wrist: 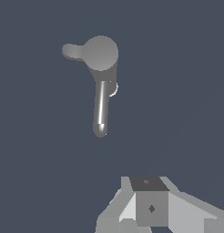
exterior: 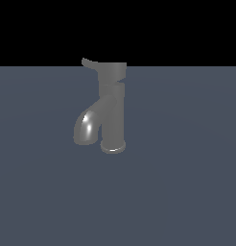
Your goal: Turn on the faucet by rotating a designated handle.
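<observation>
One faucet (exterior: 112, 113) with one handle (exterior: 89, 63) and one spout (exterior: 86, 127) stands on the tabletop (exterior: 187, 168), well apart from the single claw (wrist: 150, 207); claw opening cannot be told.

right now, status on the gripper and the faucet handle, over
Gripper well short of faucet, open or shut unclear. Handle untouched, jutting from the top cap. Nothing in the way.

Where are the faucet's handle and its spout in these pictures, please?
handle (exterior: 88, 63): exterior view, on the lever's upturned tip beside the top cap.
spout (exterior: 86, 129): exterior view, on the glossy curved end.
</observation>
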Robot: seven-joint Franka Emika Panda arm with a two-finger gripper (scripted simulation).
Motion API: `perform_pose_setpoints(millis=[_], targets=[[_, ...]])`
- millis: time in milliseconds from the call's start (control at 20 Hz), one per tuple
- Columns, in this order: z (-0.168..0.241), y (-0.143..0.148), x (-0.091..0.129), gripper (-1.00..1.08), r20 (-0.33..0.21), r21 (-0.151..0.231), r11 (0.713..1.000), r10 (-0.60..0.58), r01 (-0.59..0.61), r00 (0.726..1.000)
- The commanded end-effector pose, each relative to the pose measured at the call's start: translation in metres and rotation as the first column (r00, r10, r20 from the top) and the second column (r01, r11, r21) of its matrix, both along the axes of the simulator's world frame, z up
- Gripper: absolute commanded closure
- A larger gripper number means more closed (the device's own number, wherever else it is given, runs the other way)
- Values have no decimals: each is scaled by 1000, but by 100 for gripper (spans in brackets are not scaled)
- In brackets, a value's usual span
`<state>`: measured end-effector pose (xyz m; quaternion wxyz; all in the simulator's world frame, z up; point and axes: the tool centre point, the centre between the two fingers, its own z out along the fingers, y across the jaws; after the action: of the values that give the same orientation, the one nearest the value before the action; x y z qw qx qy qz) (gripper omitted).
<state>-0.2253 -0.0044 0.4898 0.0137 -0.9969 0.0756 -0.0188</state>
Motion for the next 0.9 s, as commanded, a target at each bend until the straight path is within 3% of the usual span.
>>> perform_pose_setpoints(millis=[0, 400, 850], targets=[[-1, 1, 7, 108, -2, 1, 999, -37, 37, 999], [-9, 5, 38, 108, -11, 5, 979, -205, 205, 979], [-22, 12, 77, 108, -22, 7, 914, -406, 406, 914]])
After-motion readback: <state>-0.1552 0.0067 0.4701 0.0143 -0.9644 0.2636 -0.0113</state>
